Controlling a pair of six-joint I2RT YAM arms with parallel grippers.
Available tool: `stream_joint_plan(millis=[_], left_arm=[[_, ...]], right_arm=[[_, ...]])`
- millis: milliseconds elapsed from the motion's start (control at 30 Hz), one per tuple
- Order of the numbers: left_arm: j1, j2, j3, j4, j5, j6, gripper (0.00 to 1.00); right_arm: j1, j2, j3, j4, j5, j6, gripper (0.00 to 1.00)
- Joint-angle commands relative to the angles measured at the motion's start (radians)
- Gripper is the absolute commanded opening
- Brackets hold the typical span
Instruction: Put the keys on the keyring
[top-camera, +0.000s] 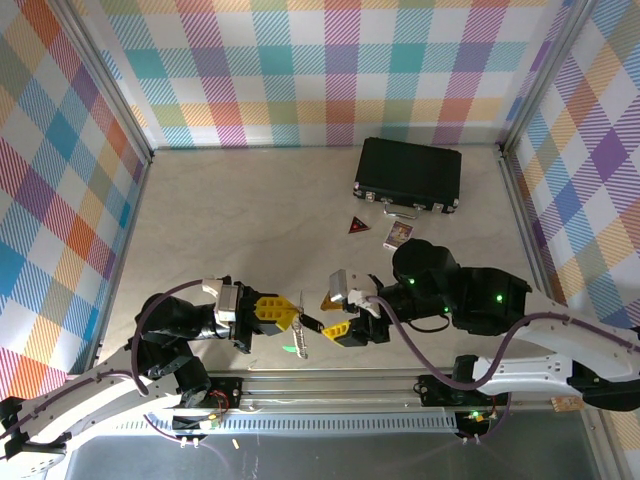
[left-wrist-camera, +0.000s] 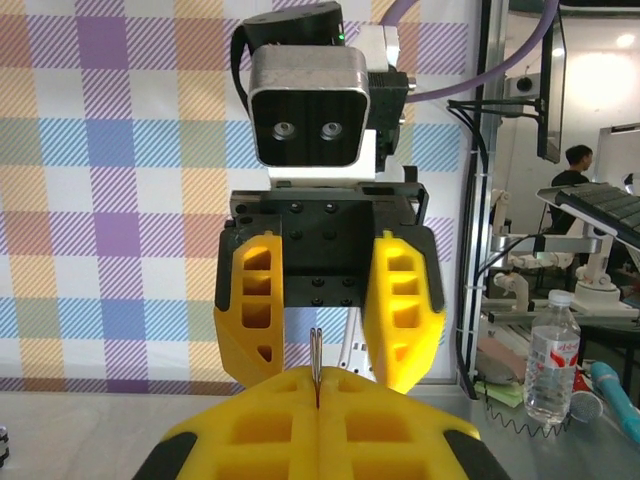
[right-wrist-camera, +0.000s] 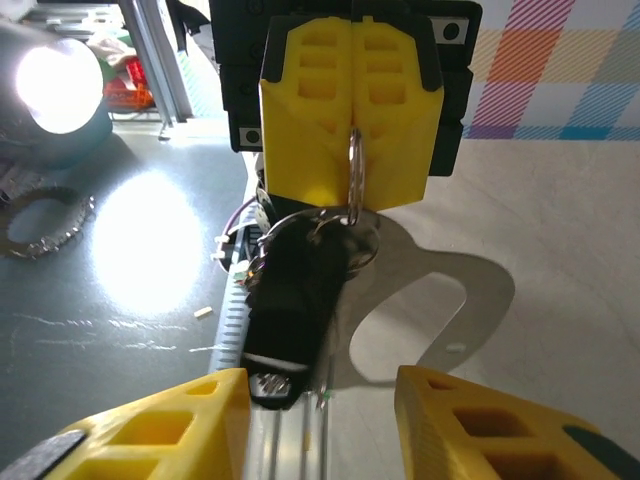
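My left gripper (top-camera: 293, 314) is shut on the keyring (right-wrist-camera: 355, 180), a thin metal ring that stands edge-on between its yellow fingers (left-wrist-camera: 317, 362). A black-headed key (right-wrist-camera: 300, 300) hangs from the ring, and a green-headed key (top-camera: 291, 350) dangles below it near the table's front edge. My right gripper (top-camera: 336, 315) faces the left one at a short distance. It is open, with the black-headed key reaching in between its fingers (right-wrist-camera: 480, 430). In the left wrist view the right gripper (left-wrist-camera: 325, 325) stands directly opposite, its two yellow fingers well apart on either side of the ring.
A black rectangular case (top-camera: 408, 175) lies at the back right. In front of it are a dark red triangular piece (top-camera: 358, 226) and a small patterned card (top-camera: 398, 234). The table's metal front rail (top-camera: 330, 405) runs just below the grippers. Checked walls enclose three sides.
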Motion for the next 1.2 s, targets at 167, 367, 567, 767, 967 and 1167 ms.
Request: stream_joint_plan(millis=[167, 367, 567, 767, 967, 1167], left_arm=[[-0.008, -0.010, 0.017, -0.006, -0.036, 0.028, 0.00], [-0.008, -0.015, 0.015, 0.001, -0.028, 0.023, 0.00], [-0.008, -0.016, 0.017, -0.004, -0.017, 0.019, 0.00], [-0.008, -0.020, 0.015, -0.006, -0.008, 0.014, 0.00], [-0.008, -0.024, 0.015, -0.007, -0.007, 0.014, 0.00], [-0.008, -0.036, 0.012, -0.027, -0.024, 0.022, 0.00]], right_arm=[[-0.003, 0.005, -0.049, 0.139, -0.135, 0.066, 0.64], [-0.003, 0.045, -0.046, 0.148, -0.095, 0.054, 0.67], [-0.003, 0.072, -0.054, 0.181, -0.058, 0.051, 0.52], [-0.003, 0.073, -0.061, 0.187, -0.042, 0.046, 0.25], [-0.003, 0.059, -0.059, 0.155, -0.016, 0.030, 0.13], [-0.003, 0.036, -0.018, 0.055, 0.076, -0.023, 0.01]])
